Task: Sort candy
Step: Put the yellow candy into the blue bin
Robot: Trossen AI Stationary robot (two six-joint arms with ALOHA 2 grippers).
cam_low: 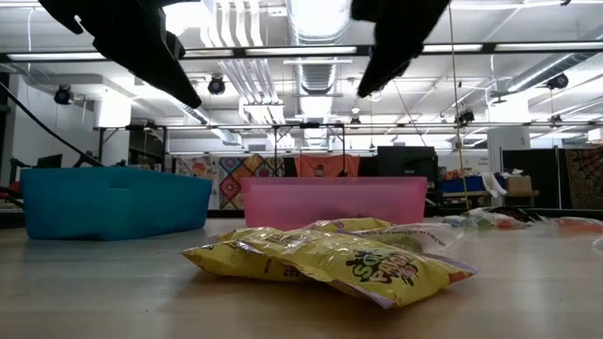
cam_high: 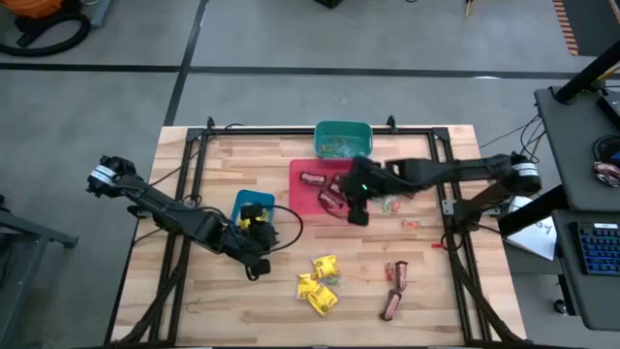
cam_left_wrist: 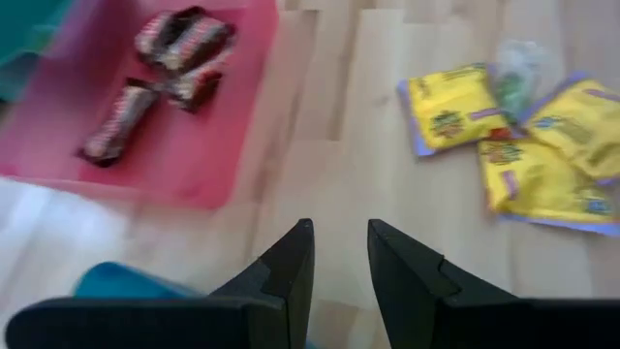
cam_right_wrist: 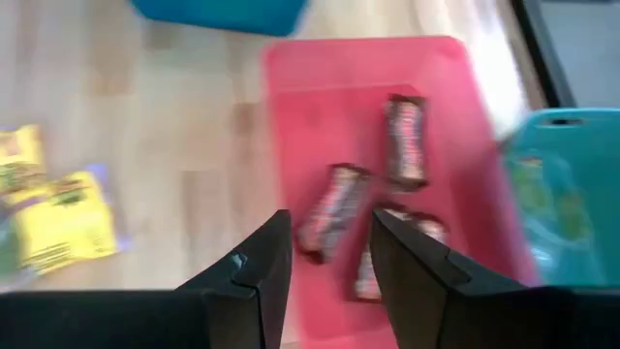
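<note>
Sorting is partly done, judging by contents. The red bin [cam_high: 320, 186] at mid-bench holds several dark brown-red bars [cam_right_wrist: 334, 208]; the blue bin [cam_high: 254, 206] to its left holds yellow packets; the teal bin [cam_high: 342, 139] at the far edge holds small wrapped pieces.

Loose stock remains on the bench [cam_high: 223, 291]: a cluster of yellow packets [cam_high: 320, 283] near centre, three bars [cam_high: 394, 283] near right, and tiny green and red pieces [cam_high: 395, 206] right of the red bin.

The right gripper [cam_right_wrist: 325, 254] hangs over the red bin's near-right part, jaws apart with nothing between them; the position is consistent with a bar just delivered, though that is inference.

The left gripper [cam_left_wrist: 339, 254] sits beside the blue bin's near side, jaws slightly apart and empty, pointed toward the loose yellow packets, apparently its next pick.
</note>
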